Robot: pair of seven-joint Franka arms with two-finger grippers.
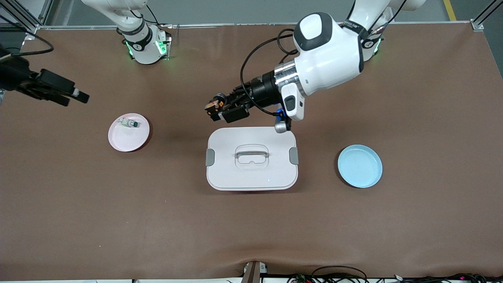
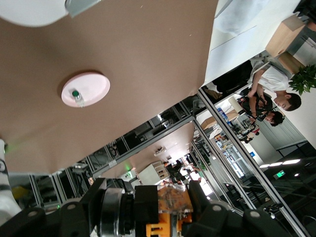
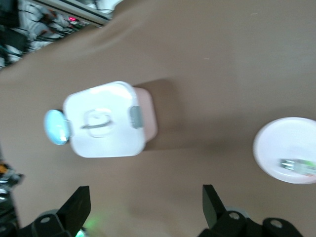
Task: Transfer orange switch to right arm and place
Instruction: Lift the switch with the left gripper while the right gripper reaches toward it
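Up over the table by the white lidded box, the left gripper pinches the tiny black-and-orange switch. Over the table's right-arm end, the right gripper waits, spread wide.

Pink plate, pale blue plate, white grey-clipped box, brown table

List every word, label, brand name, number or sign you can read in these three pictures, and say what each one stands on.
None can be read.
The white lidded box, pink plate and blue plate carry no print.
The left gripper holds the orange switch; any marking on it is too small to read.
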